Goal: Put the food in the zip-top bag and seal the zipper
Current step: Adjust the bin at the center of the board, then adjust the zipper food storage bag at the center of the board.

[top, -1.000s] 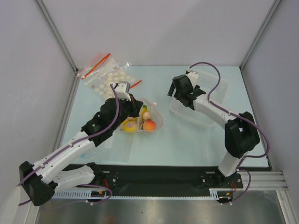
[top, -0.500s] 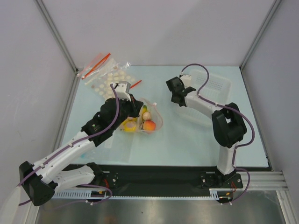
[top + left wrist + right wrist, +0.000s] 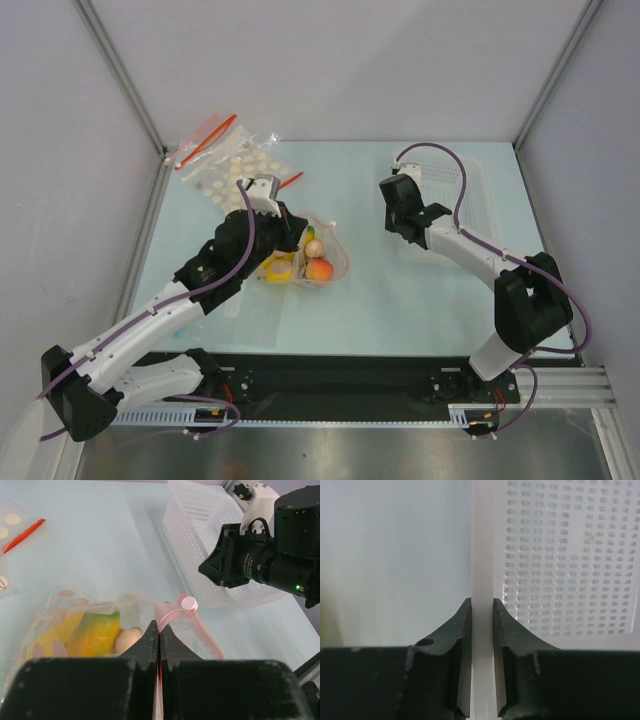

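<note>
The left arm and right arm have white links between bulky black joint housings, with a purple cable looped along each. The left tool and right tool have black tapered fingers.

Bright, even light, faint shadows; the left gripper is blurred up close.

- The right gripper straddles the rim of the white perforated basket.
- Its two dark fingers stand close together, and the white rim fills the narrow gap between them.
- The pale table lies left of the rim, and the basket's slotted surface lies right of it.
</note>
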Tool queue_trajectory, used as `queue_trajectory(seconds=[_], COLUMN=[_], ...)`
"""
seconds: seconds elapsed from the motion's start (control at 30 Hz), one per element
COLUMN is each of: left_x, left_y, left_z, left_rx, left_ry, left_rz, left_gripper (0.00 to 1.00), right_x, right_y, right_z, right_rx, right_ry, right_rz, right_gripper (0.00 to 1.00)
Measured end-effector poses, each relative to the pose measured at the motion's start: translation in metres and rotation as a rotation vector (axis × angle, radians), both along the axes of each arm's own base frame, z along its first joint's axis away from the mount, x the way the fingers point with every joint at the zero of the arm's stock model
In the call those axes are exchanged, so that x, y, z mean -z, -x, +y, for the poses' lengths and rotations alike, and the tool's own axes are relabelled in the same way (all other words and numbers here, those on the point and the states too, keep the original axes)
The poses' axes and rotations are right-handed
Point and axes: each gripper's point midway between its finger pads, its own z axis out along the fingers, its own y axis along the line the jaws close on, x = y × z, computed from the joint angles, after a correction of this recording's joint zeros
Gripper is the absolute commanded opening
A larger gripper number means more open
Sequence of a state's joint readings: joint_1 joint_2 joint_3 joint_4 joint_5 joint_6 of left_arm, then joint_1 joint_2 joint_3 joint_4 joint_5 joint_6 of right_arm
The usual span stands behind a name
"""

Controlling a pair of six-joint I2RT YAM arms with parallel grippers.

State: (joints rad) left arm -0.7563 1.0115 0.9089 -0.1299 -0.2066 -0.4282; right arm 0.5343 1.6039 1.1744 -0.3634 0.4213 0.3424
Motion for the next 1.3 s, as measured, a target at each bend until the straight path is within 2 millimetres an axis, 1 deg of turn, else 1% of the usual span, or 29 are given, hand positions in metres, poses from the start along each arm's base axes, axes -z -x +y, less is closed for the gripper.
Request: queue_trajectory(seconds=[0.07,0.17,0.2,0.27,0.3,0.33,0.4,0.47,0.53,0.6,0.67,0.73,0.8,0.83,0.9,0.97,1.1,1.2,1.3], left_x=[0.000,0.000,0.000,0.000,0.000,0.000,0.000,0.000,0.000,0.000,0.000,0.000,0.000,0.000,0.000,0.000,0.000,0.000,0.000], left_y=[0.000,0.000,0.000,0.000,0.000,0.000,0.000,0.000,0.001,0.001,0.001,0.001,0.001,0.001,0.001,0.001,0.001,0.001,0.001], left_z=[0.000,0.000,0.000,0.000,0.000,0.000,-0.001,-0.001,-0.001,-0.001,-0.001,-0.001,-0.001,-0.001,-0.001,-0.001,-0.001,-0.001,-0.001], left_rx=[0.000,0.001,0.001,0.001,0.000,0.001,0.003,0.005,0.008,0.009,0.009,0.009,0.009,0.009,0.009,0.010,0.009,0.009,0.007], left_ry=[0.000,0.000,0.000,0.000,0.000,0.000,0.001,0.001,0.001,0.001,0.001,0.002,0.001,0.001,0.001,0.001,0.000,0.000,-0.001], left_rz=[0.000,0.000,0.000,0.000,0.000,0.000,0.000,0.001,0.001,0.001,0.001,0.001,0.001,0.001,0.001,0.001,0.001,0.001,0.000], left_gripper=[0.01,0.01,0.01,0.01,0.01,0.01,0.01,0.01,0.01,0.01,0.01,0.01,0.01,0.01,0.01,0.01,0.01,0.01,0.01], right_x=[0.000,0.001,0.001,0.000,0.000,0.000,-0.001,-0.003,-0.011,-0.026,-0.043,-0.061,-0.076,-0.085,-0.101,-0.112,-0.130,-0.133,-0.123], right_y=[-0.001,-0.004,-0.006,-0.010,-0.013,-0.016,-0.019,-0.014,-0.003,0.007,0.018,0.037,0.054,0.061,0.071,0.079,0.097,0.108,0.111], right_z=[-0.001,-0.009,-0.012,-0.020,-0.026,-0.031,-0.038,-0.034,-0.021,0.000,0.022,0.048,0.066,0.072,0.077,0.080,0.093,0.105,0.115], right_rx=[-0.001,0.010,0.016,0.033,0.048,0.059,0.062,0.037,-0.014,-0.091,-0.179,-0.295,-0.390,-0.428,-0.482,-0.520,-0.618,-0.686,-0.693], right_ry=[0.008,0.043,0.047,0.039,0.029,0.022,0.022,0.020,0.019,0.006,-0.024,-0.068,-0.115,-0.141,-0.192,-0.234,-0.322,-0.368,-0.381], right_rz=[-0.005,-0.003,-0.001,0.001,0.003,0.003,-0.004,-0.018,-0.039,-0.082,-0.139,-0.202,-0.248,-0.275,-0.320,-0.350,-0.375,-0.361,-0.309], right_gripper=[0.00,0.01,0.11,0.42,0.67,0.75,0.81,0.81,0.79,0.74,0.71,0.67,0.63,0.61,0.58,0.57,0.60,0.59,0.57])
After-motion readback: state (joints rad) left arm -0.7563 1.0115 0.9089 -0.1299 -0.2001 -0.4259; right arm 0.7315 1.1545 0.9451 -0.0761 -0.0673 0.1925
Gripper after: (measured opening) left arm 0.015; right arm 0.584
